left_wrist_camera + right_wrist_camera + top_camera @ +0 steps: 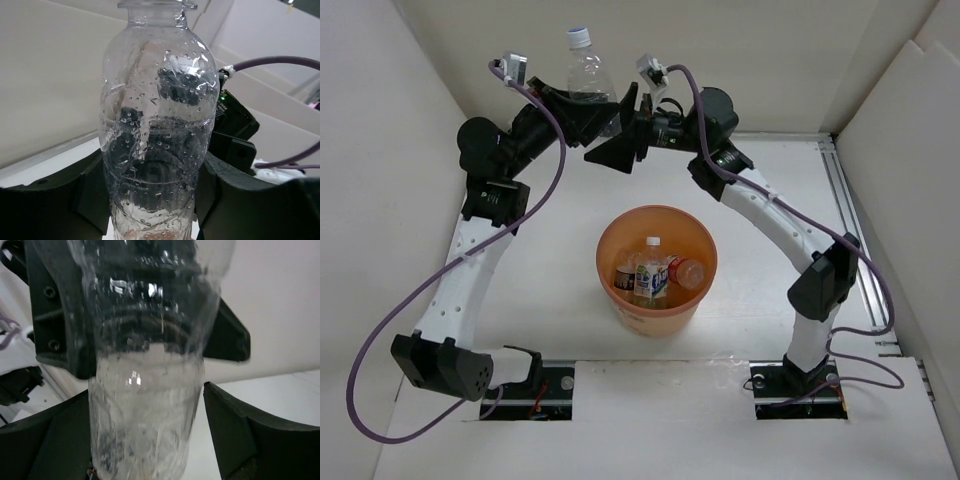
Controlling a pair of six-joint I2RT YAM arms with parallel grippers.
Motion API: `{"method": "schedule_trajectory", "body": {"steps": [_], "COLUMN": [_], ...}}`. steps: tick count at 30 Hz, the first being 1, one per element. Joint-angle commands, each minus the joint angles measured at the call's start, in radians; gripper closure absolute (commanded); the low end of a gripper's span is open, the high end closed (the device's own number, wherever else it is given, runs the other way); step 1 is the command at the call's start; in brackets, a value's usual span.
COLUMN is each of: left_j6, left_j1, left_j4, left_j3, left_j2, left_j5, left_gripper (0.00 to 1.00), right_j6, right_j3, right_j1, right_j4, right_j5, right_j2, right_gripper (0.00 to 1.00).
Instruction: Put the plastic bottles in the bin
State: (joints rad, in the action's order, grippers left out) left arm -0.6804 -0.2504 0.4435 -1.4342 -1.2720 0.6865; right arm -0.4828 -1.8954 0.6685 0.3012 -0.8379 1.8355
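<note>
Clear bottle (588, 75), droplets inside, white cap, stood upright, clamped in left hand (155, 200); right hand (145, 440) wide, straddling it.

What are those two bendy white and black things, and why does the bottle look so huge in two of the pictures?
They are two robot arms bolted to a table. Each ends in a gripper, like a hand with two fingers. One picture comes from a camera high above. The other two come from small cameras on the arms' wrists, very near the bottle, so it looks giant.

The left gripper is pinching a clear bottle up in the air at the far side of the table. The right gripper is next to it, with its fingers either side of the bottle but not squeezing.

On the table stands an orange bin. Some bottles are already inside, such as one with a white cap and one with a red label.
</note>
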Motion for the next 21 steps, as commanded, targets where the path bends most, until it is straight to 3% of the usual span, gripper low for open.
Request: {"method": "schedule_trajectory", "body": {"steps": [1, 3, 5, 6, 7, 8, 9, 13, 16, 21], "left_j6": [-0.085, -0.094, -0.094, -0.094, -0.084, -0.084, -0.065, 0.033, 0.08, 0.104], "left_j1": [-0.004, -0.004, -0.004, -0.004, -0.004, -0.004, -0.004, -0.004, -0.004, -0.004], "left_j4": [0.146, 0.146, 0.146, 0.146, 0.133, 0.133, 0.094, -0.083, -0.284, -0.483], "left_j3": [0.024, 0.034, 0.034, 0.044, 0.044, 0.044, 0.044, -0.037, -0.104, -0.173], "left_j2": [0.025, 0.025, 0.025, 0.025, 0.025, 0.025, 0.034, 0.092, 0.137, 0.177], "left_j5": [0.087, 0.096, 0.096, 0.096, 0.072, 0.071, 0.035, -0.108, -0.32, -0.565], "left_gripper": [1.0, 0.99, 0.8, 0.66, 0.3, 0.3, 0.0, 0.0, 0.0, 0.0], "right_j6": [-0.069, -0.095, -0.096, -0.096, -0.096, -0.082, -0.068, -0.004, 0.055, 0.21], "right_j3": [-0.096, -0.096, -0.079, -0.061, -0.015, 0.016, 0.051, 0.29, 0.494, 0.758], "right_j1": [0.016, 0.016, 0.016, 0.016, 0.005, 0.005, -0.004, -0.035, -0.049, 0.026], "right_j4": [0.147, 0.174, 0.174, 0.188, 0.188, 0.188, 0.188, 0.188, 0.179, 0.046], "right_j5": [-0.036, -0.046, -0.046, -0.026, -0.026, -0.015, -0.015, 0.023, 0.071, 0.201], "right_j2": [0.048, 0.06, 0.044, 0.032, -0.002, -0.024, -0.048, -0.2, -0.341, -0.542], "right_gripper": [0.18, 0.49, 0.77, 0.92, 0.97, 0.99, 0.99, 0.99, 0.99, 0.93]}}
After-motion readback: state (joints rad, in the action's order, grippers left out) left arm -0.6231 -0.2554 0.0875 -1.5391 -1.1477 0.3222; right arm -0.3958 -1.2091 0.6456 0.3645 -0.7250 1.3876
